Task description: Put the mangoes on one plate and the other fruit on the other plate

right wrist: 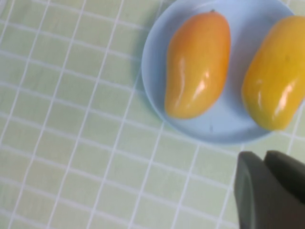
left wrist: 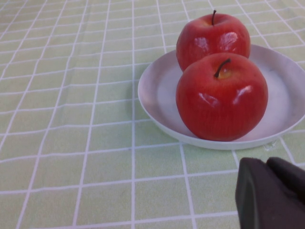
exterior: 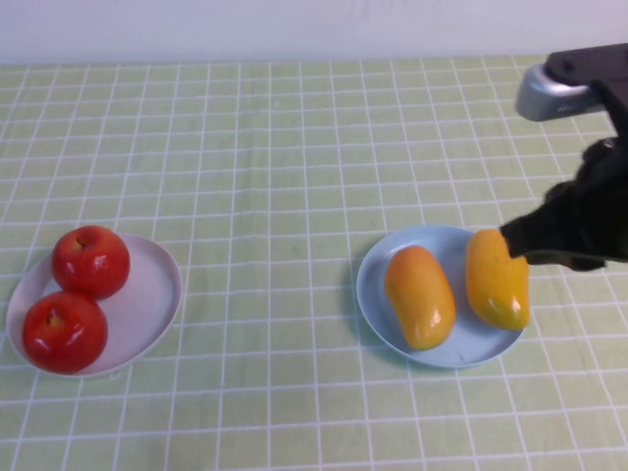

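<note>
Two mangoes (exterior: 420, 296) (exterior: 496, 285) lie side by side on the light blue plate (exterior: 437, 238). On the white plate (exterior: 147, 285) at the left sit two red apples (exterior: 90, 261) (exterior: 65, 331). My right gripper (exterior: 515, 243) hovers at the far end of the right mango, shut and holding nothing. In the right wrist view the right gripper (right wrist: 263, 157) is off the blue plate's rim (right wrist: 224, 129), apart from both mangoes (right wrist: 198, 64) (right wrist: 279, 71). My left gripper (left wrist: 265, 164) is shut and empty, just short of the white plate (left wrist: 159, 95) with its apples (left wrist: 213, 40) (left wrist: 221, 100).
A green checked cloth (exterior: 275, 177) covers the table. The right arm's body (exterior: 579, 88) reaches in from the upper right. The left arm is outside the high view.
</note>
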